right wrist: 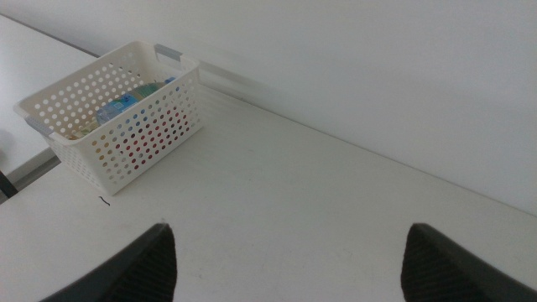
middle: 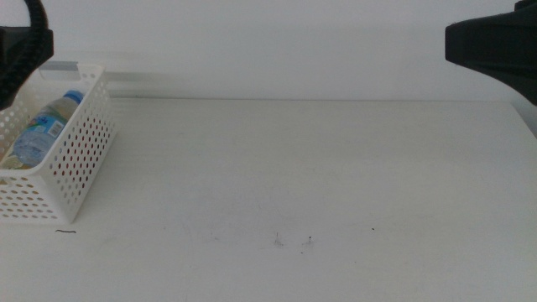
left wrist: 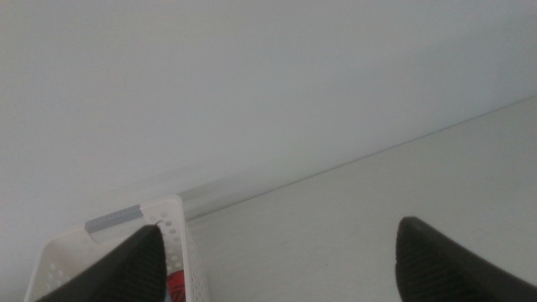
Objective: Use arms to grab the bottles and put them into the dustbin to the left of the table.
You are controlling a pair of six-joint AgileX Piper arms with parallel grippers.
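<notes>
The white perforated dustbin (middle: 71, 159) stands at the table's (middle: 319, 159) far left edge. Inside it lies a clear water bottle (middle: 44, 127) with a blue cap, which also shows in the right wrist view as the bottle (right wrist: 126, 105). A red can (left wrist: 176, 283) shows inside the dustbin (left wrist: 172, 235) in the left wrist view. My left gripper (left wrist: 278, 247) hangs open and empty high above the dustbin; its arm (middle: 21, 46) is a dark shape at the top left. My right gripper (right wrist: 289, 247) is open and empty, high over the table's right side, its arm (middle: 491, 42) at the top right.
A few small dark specks (middle: 278, 242) mark the tabletop near the front middle, and a short dark mark (middle: 65, 231) lies in front of the dustbin. A plain white wall (middle: 277, 42) runs behind the table's back edge.
</notes>
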